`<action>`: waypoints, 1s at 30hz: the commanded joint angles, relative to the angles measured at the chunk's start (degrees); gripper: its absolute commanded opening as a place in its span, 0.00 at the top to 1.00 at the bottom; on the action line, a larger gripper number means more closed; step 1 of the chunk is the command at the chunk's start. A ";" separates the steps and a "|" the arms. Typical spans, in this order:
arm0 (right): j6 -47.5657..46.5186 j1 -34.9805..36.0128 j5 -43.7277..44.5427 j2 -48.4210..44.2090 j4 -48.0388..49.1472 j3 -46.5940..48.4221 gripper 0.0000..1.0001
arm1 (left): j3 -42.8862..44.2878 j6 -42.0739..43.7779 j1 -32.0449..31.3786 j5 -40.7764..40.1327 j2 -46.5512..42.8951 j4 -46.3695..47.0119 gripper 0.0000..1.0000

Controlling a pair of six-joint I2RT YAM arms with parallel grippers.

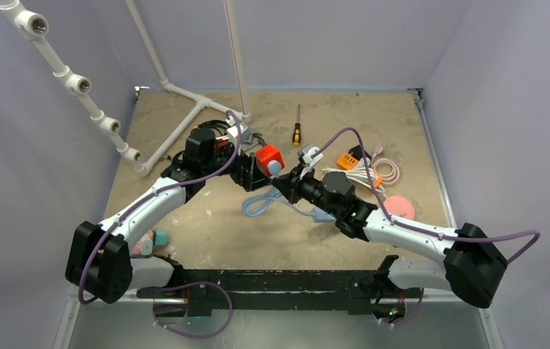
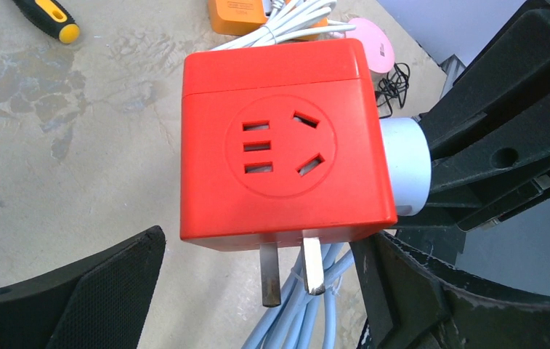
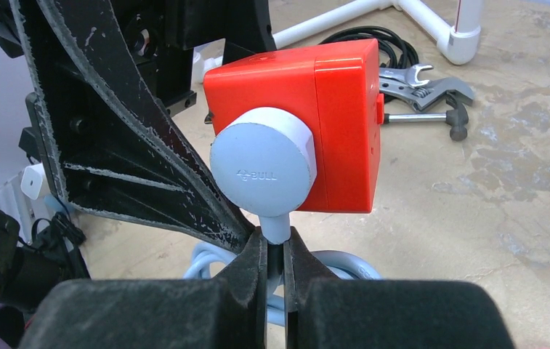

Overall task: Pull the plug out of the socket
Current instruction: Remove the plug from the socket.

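Observation:
The red cube socket (image 1: 267,155) (image 2: 279,145) (image 3: 341,123) hangs above the table, its two metal prongs pointing down. A pale grey-blue round plug (image 1: 275,168) (image 2: 406,167) (image 3: 261,163) is seated in its side. My right gripper (image 3: 275,243) (image 1: 288,179) is shut on the plug's neck, just below the round head. Below it lies the plug's coiled blue cable (image 1: 257,203) (image 2: 315,313). My left gripper (image 2: 257,243) (image 1: 251,166) is open around the socket; its left finger (image 2: 112,291) stands clear of the cube and the right finger (image 2: 402,291) sits close beside it.
A yellow-handled screwdriver (image 1: 296,131) (image 2: 50,18) lies behind. An orange charger with white cable (image 1: 352,163) (image 2: 239,14) and a pink disc (image 1: 400,207) lie right. A wrench (image 3: 424,80), hammer (image 3: 431,116), black cable (image 3: 373,40) and white PVC pipe (image 1: 177,138) lie back left.

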 commanded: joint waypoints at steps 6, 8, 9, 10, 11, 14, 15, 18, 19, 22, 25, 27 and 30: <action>-3.00 0.39 -4.58 -1.00 9.73 1.37 1.00 | -0.04 -0.33 -0.60 1.91 -0.71 2.27 0.10; -3.61 0.39 -5.54 -1.37 9.93 1.07 1.00 | 0.01 -0.53 -0.60 2.77 -0.53 2.55 0.17; -4.02 0.46 -6.03 -1.51 9.94 0.99 1.00 | 0.13 -0.54 -0.60 3.17 -0.52 2.57 0.21; -4.59 0.52 -6.48 -1.64 10.03 0.80 1.00 | 0.14 -0.67 -0.60 3.66 -0.52 2.70 0.25; -5.22 0.62 -6.86 -1.73 9.82 0.70 1.00 | 0.09 -0.73 -0.60 4.11 -0.56 2.93 0.28; -7.16 1.02 -7.12 -2.21 9.21 0.47 1.00 | 0.05 -0.89 -0.60 5.13 -1.05 3.43 0.37; -7.63 1.13 -7.13 -2.53 9.18 0.29 1.00 | 0.03 -0.92 -0.60 5.36 -1.24 3.45 0.40; -8.74 1.26 -8.13 -3.52 9.19 -0.19 1.00 | -0.10 -0.85 -0.60 5.39 -1.73 3.54 0.56; -9.14 1.33 -8.84 -3.63 9.07 -0.20 1.00 | -0.11 -0.89 -0.60 5.39 -1.83 3.54 0.63; -9.44 1.44 -7.61 -3.15 7.69 0.56 1.00 | -0.04 -0.67 -0.60 4.53 -1.77 3.15 0.85; -9.18 1.44 -7.55 -2.50 6.91 1.09 1.00 | 0.14 0.50 -0.60 2.24 -2.10 1.90 1.00; -8.89 1.37 -7.94 -2.30 7.03 1.26 1.00 | 0.04 1.43 -0.65 0.21 -2.50 1.11 1.00; -8.86 1.36 -7.90 -2.20 6.07 1.81 1.00 | 0.14 3.77 -1.11 -4.57 -3.34 -2.43 1.00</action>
